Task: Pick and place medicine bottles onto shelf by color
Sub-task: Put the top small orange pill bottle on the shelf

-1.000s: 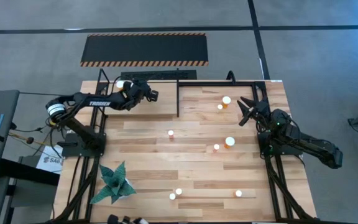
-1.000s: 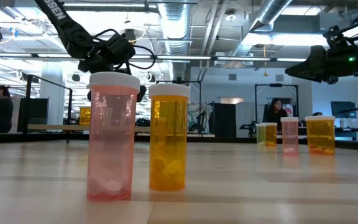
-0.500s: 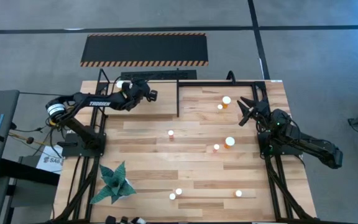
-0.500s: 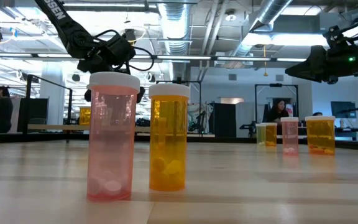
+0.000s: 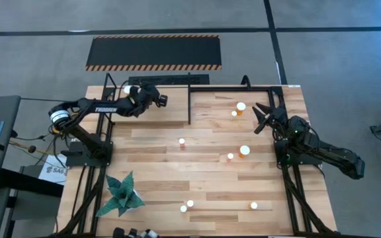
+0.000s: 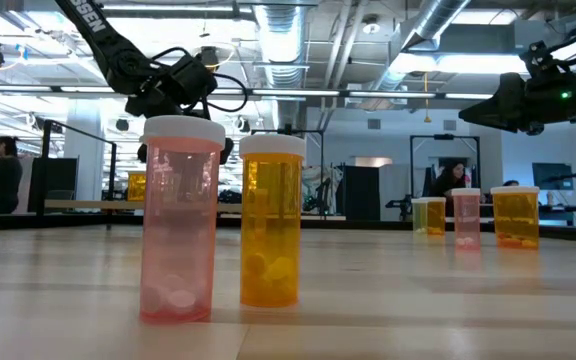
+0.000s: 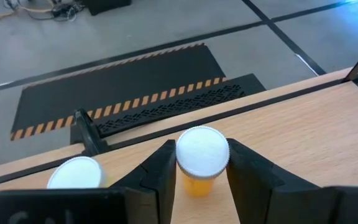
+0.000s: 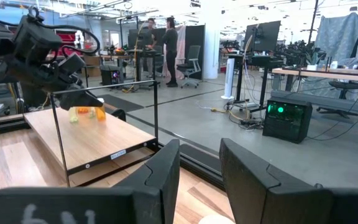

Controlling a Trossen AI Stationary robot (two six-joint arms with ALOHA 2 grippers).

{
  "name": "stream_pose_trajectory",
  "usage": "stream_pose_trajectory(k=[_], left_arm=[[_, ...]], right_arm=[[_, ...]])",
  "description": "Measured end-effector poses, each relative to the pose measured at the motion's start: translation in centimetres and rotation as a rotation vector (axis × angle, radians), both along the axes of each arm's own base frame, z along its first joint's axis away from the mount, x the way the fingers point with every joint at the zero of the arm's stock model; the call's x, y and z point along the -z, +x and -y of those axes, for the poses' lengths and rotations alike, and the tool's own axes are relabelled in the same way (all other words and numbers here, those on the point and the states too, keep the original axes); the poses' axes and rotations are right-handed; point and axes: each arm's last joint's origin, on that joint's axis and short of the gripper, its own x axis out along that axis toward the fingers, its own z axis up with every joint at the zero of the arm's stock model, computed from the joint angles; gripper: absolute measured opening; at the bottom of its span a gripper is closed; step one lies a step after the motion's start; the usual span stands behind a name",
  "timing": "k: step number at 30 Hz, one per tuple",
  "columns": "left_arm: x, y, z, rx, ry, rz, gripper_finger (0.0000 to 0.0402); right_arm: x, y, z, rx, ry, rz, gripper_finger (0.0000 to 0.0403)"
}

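Grey concrete floor (image 5: 38, 53) all round, crossed by dark seam lines; black mat (image 5: 154, 51) with hazard-striped edges lying beyond the table. Open workshop hall behind: exposed ducts (image 6: 286, 40) overhead, bright ceiling lights, desks, office chair (image 8: 195, 64), monitors, people (image 8: 169, 42) standing far off

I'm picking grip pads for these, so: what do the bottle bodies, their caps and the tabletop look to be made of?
Bottle bodies, like the pink bottle and orange bottle: likely smooth translucent plastic, since light and contents show through. Caps: opaque white, matte, ribbed edge, probably plastic. Tabletop: light wood planks with visible grain, faint sheen.
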Motion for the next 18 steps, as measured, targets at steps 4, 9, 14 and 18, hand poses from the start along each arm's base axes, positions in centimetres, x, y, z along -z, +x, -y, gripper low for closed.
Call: stream_pose_trajectory(k=[4,9,14,18], left_arm=[[0.02,-0.15,-0.22,0.005,-0.01,0.008,0.0108],[0.01,-0.15,-0.23,0.004,-0.008,0.009,0.0108],[0.01,-0.17,-0.26,0.002,-0.005,0.005,0.0108],[0.0,-0.19,-0.29,0.004,-0.001,-0.005,0.0108]], right_arm=[[0.0,0.0,0.0,0.0,0.0,0.0,0.0138],[0.0,0.0,0.0,0.0,0.0,0.0,0.0138],[0.0,0.0,0.0,0.0,0.0,0.0,0.0139],[0.0,0.0,0.0,0.0,0.0,0.0,0.0137]])
